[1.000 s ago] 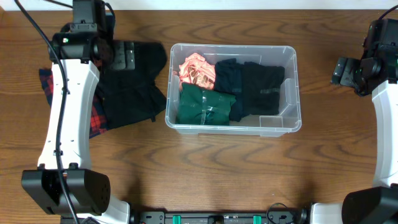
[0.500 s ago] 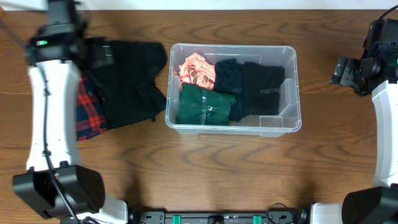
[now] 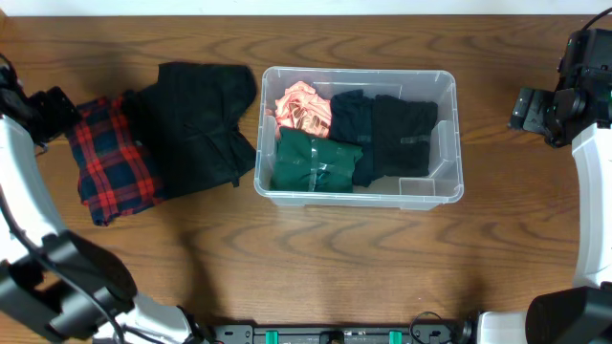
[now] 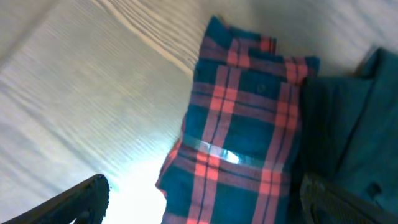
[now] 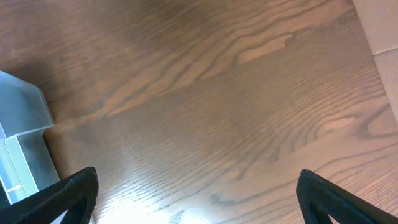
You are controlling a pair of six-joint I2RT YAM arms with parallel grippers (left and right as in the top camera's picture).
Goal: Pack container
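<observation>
You swung the left fingers (image 4: 81,198), wide open and empty like the right fingers (image 5: 62,193), over the unpacked plaid shirt (image 3: 105,158) left of the container (image 3: 356,198).

The left arm (image 3: 19,182) is cut off by the left edge of the overhead view. The right side of the plaid garment (image 3: 110,158) is hidden under the black garment (image 3: 196,129). The left wrist view is blurred, and of the left gripper (image 4: 202,202) only the jaw tips are shown, at the lower edge. Of the container (image 5: 22,130), one corner alone is caught in the right wrist view. Whether the dark clothing (image 3: 387,134) inside is one piece or two cannot be determined.
</observation>
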